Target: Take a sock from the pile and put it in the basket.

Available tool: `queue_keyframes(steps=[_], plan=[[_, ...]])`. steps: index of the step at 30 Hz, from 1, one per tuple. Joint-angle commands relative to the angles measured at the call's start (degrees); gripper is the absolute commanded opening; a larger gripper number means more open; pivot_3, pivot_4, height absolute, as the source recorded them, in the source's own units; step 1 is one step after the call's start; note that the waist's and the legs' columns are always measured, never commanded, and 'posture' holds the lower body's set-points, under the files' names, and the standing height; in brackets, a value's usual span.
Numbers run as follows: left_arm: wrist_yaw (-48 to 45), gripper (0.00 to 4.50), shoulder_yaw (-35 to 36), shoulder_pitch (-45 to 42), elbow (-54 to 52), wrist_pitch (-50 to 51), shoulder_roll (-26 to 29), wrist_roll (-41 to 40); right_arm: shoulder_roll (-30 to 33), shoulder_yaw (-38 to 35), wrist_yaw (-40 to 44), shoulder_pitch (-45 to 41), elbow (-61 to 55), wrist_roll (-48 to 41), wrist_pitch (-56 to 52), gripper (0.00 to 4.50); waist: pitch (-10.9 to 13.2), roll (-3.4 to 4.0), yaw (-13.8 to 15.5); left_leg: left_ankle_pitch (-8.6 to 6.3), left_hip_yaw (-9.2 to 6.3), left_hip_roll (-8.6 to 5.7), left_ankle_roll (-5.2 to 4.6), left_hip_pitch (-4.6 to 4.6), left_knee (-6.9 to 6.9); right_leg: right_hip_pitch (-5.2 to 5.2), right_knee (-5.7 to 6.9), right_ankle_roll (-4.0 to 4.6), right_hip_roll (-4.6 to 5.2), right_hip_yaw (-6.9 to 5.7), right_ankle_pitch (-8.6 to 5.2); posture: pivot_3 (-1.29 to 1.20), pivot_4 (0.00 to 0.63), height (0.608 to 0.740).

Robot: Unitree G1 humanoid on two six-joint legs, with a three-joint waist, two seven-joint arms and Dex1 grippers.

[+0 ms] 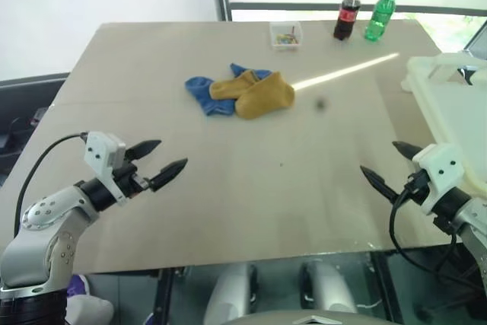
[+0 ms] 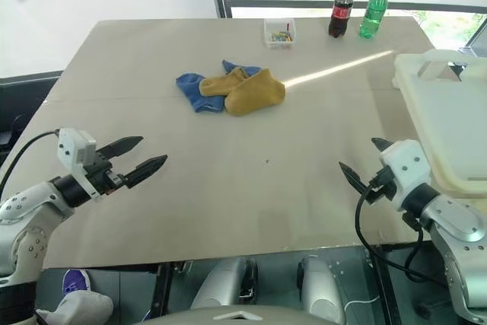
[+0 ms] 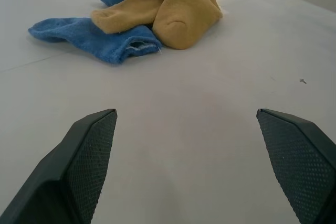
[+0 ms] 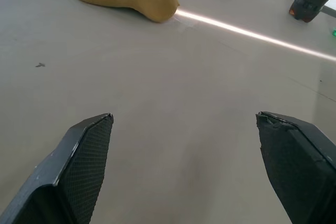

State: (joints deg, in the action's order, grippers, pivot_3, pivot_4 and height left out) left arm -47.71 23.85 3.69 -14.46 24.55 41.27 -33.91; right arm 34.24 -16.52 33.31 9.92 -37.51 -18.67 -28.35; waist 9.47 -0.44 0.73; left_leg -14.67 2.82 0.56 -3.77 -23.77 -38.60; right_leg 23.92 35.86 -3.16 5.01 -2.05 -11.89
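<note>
Both end effectors, left [image 1: 158, 162] and right [image 1: 388, 165], are wide open and hold nothing. They hang over the bare counter [image 1: 251, 188]. The pile [image 1: 240, 91] lies far ahead. The basket [image 1: 450, 104] is on the right. Best to reach slowly and pinch one top yellow sock only.

Bright daylight from far windows; narrow sun streak [image 1: 346, 72] glaring across table [image 1: 228, 180]; images sharp.

Left gripper [image 3: 186, 169] spread wide over bare table [image 3: 199, 114]; the pile [image 3: 136, 17] ahead, perhaps four socks
</note>
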Motion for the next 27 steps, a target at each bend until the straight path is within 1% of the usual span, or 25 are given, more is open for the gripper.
queue_keyframes(steps=[1, 9, 11, 13, 14, 17, 18, 21, 22, 24, 27], plan=[[0.4, 4.5, 0.91, -0.24, -2.61, 0.05, -0.03, -1.16, 0.49, -0.08, -0.77, -1.42, -2.83, -0.84, -0.4, 4.46, 0.0, 0.0, 0.03, 0.0, 0.0, 0.0, 0.0, 0.0, 0.0, 0.0, 0.0, 0.0, 0.0, 0.0, 0.0, 0.0, 0.15, 0.732], [1.71, 4.5, -0.49, -1.5, -5.63, 0.83, -1.83, -2.46, -1.53, 8.5, -5.48, -11.73, 1.06, 1.57, -5.69, 4.46, 0.0, -0.01, -0.08, 0.01, -0.01, 0.0, 0.01, 0.02, 0.0, 0.0, 0.02, 0.01, -0.03, 0.01, 0.01, 0.0, 0.15, 0.732], [2.02, 4.5, -0.91, -1.68, -6.33, 0.76, -2.19, -2.72, -2.52, 11.8, -7.27, -16.31, 3.96, 3.09, -7.71, 4.46, 0.0, -0.03, -0.05, 0.02, 0.02, -0.01, 0.02, 0.0, -0.01, 0.01, 0.02, 0.01, -0.03, 0.03, 0.01, 0.0, 0.15, 0.732], [2.35, 4.5, -1.52, -2.16, -6.89, 0.6, -2.66, -2.85, -4.29, 16.09, -8.36, -22.74, 10.32, 5.51, -7.83, 4.46, 0.0, -0.03, -0.14, 0.02, 0.02, -0.01, 0.02, 0.0, -0.01, 0.01, 0.02, 0.01, -0.03, 0.03, 0.01, 0.0, 0.15, 0.732], [2.44, 4.5, -1.83, -2.26, -7.32, 0.42, -2.87, -2.83, -5.8, 18.14, -8.65, -26.34, 14.44, 6.73, -6.65, 4.46, 0.0, -0.03, -0.24, 0.04, 0.04, -0.02, 0.04, 0.01, -0.02, 0.01, 0.02, 0.01, -0.04, 0.04, 0.01, 0.0, 0.15, 0.732], [3.19, 4.5, -2.7, -2.56, -9.42, 0.72, -3.85, -3.51, -13.91, 23.24, -11.03, -41.05, 34.67, 10.62, -1.74, 4.46, -0.01, -0.07, -0.46, 0.04, 0.01, -0.03, 0.03, -0.01, -0.03, 0.03, 0.06, 0.03, -0.09, 0.05, 0.02, 0.0, 0.15, 0.732], [3.56, 4.5, -2.8, -2.62, -9.97, 0.91, -4.13, -3.8, -16.38, 23.69, -11.68, -45.04, 40.95, 11.2, -0.2, 4.46, 0.01, -0.08, -1.4, 0.11, 0.0, -0.02, 0.15, 0.01, -0.03, 0.0, 0.08, 0.03, -0.13, 0.05, 0.02, 0.0, 0.15, 0.732], [5.26, 4.5, -3.28, -2.34, -12.26, 0.9, -5.43, -4.02, -24.33, 21.21, -13.95, -58.73, 66.51, 11.67, 8.85, 4.46, 0.04, -0.1, -1.94, 0.17, 0.03, -0.06, 0.23, 0.0, -0.03, 0.03, 0.1, -0.05, -0.16, 0.1, 0.08, 0.0, 0.15, 0.732], [5.69, 4.5, -3.42, -2.2, -12.71, 0.86, -5.68, -3.98, -25.57, 20.48, -14.14, -61.36, 72.06, 11.8, 11.43, 4.46, 0.05, -0.08, -1.99, 0.18, 0.05, -0.06, 0.25, 0.03, -0.02, 0.02, 0.1, -0.17, -0.19, 0.14, 0.16, 0.0, 0.15, 0.732], [6.39, 4.5, -3.54, -1.57, -13.66, 0.84, -6.19, -4.12, -27.3, 19.51, -13.96, -65.84, 81.46, 12.05, 16.15, 4.46, 0.04, -0.11, -1.52, 0.18, -0.03, -0.06, 0.26, -0.03, 0.04, 0.04, 0.1, -0.18, -0.18, 0.05, 0.17, 0.0, 0.15, 0.732], [7.36, 4.5, -3.47, 0.15, -14.95, 0.28, -7.1, -4.07, -29.93, 18.13, -15.2, -72.45, 96.05, 12.52, 22.16, 4.46, 0.05, -0.09, -1.65, 0.18, -0.03, -0.14, 0.27, -0.08, 0.21, 0.06, -0.02, -0.18, -0.1, 0.02, 0.17, 0.0, 0.15, 0.732]])
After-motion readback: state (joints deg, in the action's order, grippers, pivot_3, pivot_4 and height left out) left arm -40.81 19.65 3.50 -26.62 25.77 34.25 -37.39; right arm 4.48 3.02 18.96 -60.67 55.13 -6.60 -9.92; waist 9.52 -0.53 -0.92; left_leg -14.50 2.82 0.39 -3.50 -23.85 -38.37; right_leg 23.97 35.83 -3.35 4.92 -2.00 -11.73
